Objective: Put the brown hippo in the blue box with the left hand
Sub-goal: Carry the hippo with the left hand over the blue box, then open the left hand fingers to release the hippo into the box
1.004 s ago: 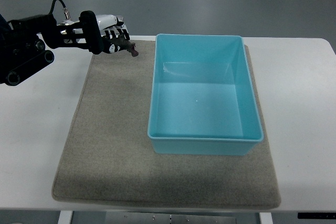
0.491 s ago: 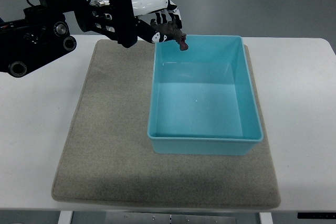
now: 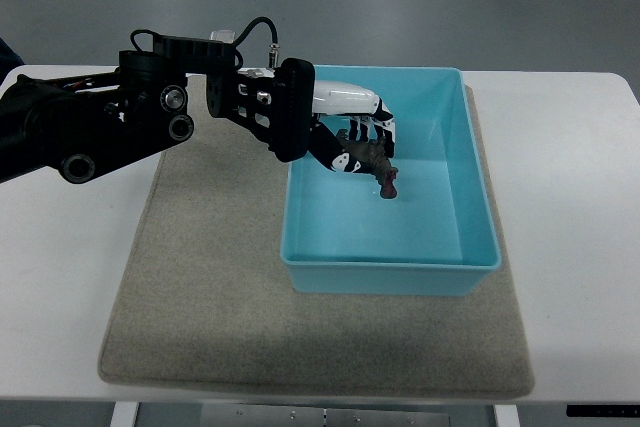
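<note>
Brown hippo (image 3: 372,160) in left hand (image 3: 350,132) fingers (image 3: 383,127), over blue box (image 3: 478,197)

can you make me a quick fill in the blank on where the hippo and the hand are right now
The left hand is shut on the brown ____.
The hippo hangs over the inside of the ____ box.
The box stands on a grey ____ on the white table.

Missing words: hippo; blue; mat
</note>
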`<act>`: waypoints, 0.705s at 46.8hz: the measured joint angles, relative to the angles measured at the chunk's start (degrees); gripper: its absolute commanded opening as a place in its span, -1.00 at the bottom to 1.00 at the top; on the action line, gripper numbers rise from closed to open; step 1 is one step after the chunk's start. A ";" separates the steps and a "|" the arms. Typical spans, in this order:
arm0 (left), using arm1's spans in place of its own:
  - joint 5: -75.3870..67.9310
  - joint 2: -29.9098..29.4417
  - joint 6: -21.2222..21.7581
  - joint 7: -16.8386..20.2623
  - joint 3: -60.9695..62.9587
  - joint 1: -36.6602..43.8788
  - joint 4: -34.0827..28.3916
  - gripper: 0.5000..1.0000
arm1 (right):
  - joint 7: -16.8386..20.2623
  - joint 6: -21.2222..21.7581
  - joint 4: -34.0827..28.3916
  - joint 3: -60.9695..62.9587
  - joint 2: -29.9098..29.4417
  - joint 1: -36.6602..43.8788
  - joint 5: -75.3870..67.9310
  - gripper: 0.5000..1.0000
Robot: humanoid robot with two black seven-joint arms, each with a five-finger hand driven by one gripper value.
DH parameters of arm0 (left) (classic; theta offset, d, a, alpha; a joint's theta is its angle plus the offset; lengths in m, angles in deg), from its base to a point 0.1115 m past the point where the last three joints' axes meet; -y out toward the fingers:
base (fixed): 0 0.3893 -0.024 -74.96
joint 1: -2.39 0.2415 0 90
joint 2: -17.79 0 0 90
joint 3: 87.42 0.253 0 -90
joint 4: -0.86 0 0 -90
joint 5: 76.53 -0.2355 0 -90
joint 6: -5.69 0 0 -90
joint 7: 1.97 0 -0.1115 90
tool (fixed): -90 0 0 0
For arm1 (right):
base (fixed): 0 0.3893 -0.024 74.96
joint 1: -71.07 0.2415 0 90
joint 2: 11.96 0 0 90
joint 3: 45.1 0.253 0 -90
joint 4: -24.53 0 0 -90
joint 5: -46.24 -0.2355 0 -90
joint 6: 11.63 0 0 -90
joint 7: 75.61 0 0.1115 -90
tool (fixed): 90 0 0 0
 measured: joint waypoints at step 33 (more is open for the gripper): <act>-3.70 5.03 1.59 -0.19 3.80 4.74 -2.49 -0.04 | 0.00 0.00 0.00 -0.03 0.00 0.00 0.00 0.74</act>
